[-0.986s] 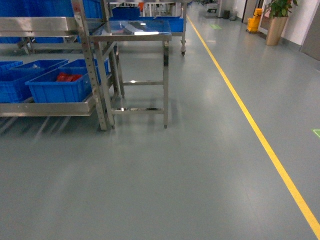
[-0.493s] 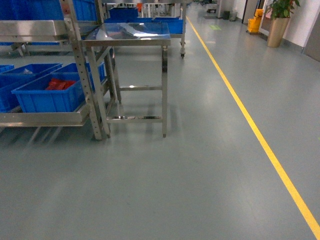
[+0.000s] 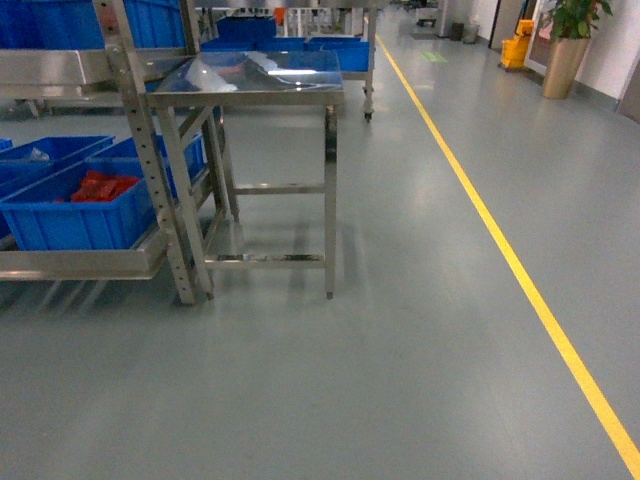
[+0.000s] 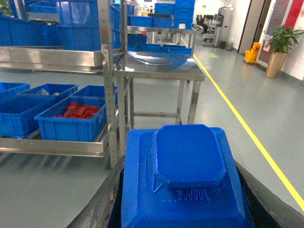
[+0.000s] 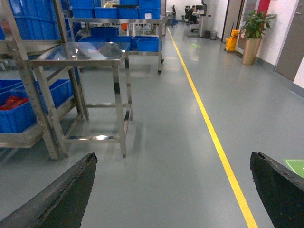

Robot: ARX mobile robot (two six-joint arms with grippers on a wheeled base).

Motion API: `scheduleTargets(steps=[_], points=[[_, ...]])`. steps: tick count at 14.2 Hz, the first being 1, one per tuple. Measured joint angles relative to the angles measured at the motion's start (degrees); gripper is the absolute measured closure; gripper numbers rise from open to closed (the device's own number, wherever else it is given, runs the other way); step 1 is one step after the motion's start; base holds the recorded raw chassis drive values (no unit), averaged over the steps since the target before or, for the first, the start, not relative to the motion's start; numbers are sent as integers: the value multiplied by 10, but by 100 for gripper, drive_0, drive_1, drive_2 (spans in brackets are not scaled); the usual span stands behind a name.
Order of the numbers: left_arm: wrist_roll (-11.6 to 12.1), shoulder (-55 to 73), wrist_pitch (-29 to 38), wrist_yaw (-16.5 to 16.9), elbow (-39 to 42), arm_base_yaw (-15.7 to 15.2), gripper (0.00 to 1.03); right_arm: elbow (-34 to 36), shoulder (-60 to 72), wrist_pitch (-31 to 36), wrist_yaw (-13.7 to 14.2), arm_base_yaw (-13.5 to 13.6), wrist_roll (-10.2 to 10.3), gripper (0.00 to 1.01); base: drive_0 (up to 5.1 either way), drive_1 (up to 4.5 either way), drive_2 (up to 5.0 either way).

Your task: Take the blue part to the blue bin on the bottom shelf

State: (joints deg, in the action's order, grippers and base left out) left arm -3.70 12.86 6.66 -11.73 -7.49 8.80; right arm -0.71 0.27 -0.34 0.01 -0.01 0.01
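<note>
The blue part [image 4: 183,175], a flat stepped plastic block, fills the lower left wrist view, and my left gripper [image 4: 183,199] is shut on it with a black finger [image 4: 97,206] on each side. Several blue bins stand on the bottom shelf [image 3: 80,262] of the metal rack at the left. The nearest blue bin [image 3: 75,210] holds red parts and also appears in the left wrist view [image 4: 71,121]. My right gripper [image 5: 173,190] stands open over bare floor with nothing between its fingers [image 5: 61,199]. Neither gripper appears in the head view.
A small open-framed steel table [image 3: 250,80] stands right beside the rack's perforated upright [image 3: 150,170]. A yellow floor line [image 3: 510,260] runs down the aisle on the right. A potted plant [image 3: 565,60] and yellow bucket [image 3: 517,50] stand far back right. More blue bins fill the upper shelves [image 4: 52,54].
In the head view the rack and the steel table have slid down and to the left and grown larger, so the robot has rolled closer to them.
</note>
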Motion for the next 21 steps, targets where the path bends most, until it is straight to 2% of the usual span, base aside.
scheduleTargets(steps=[21], points=[[0, 0, 0, -1, 0, 0, 59, 0, 0, 0, 0, 0, 0, 3, -1, 407, -408]])
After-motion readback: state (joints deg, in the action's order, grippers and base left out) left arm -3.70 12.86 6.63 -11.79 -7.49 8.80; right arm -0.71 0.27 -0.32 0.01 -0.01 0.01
